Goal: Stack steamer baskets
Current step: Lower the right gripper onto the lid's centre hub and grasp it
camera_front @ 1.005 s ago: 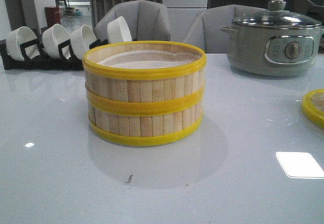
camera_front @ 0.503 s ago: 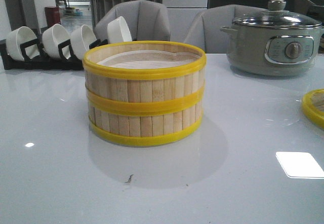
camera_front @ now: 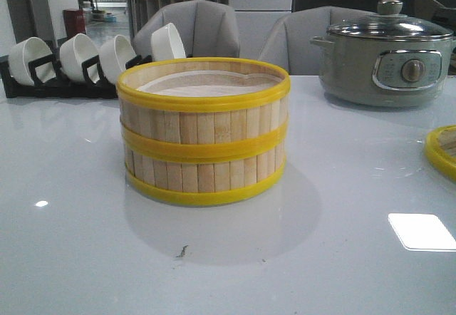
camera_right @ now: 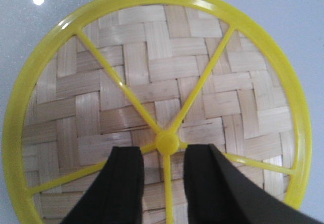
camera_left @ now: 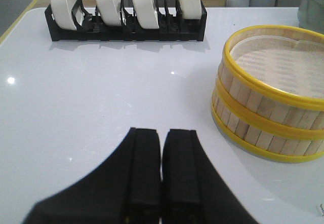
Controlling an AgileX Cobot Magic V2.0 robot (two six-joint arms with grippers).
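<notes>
Third yellow-rimmed piece (camera_front: pixel 443 151) cut by right edge of front view, only a sliver shows. Stacked steamer baskets (camera_left: pixel 271 95) clipped at right edge in left wrist view. Woven lid (camera_right: pixel 152 102) cut at bottom edge, partly hidden behind right end effector (camera_right: pixel 163 181). Neither arm visible in front view.

Stacked steamer baskets (camera_front: pixel 203 131) occupy table (camera_front: pixel 71 258) centre. Open surface lies at 6, 9 and 3 o'clock of the stack. Bowl rack (camera_front: pixel 68 69) blocks 10 o'clock; electric pot (camera_front: pixel 385 58) blocks 2 o'clock. A yellow-rimmed woven piece (camera_front: pixel 443 151) sits at the 3 o'clock edge.
</notes>
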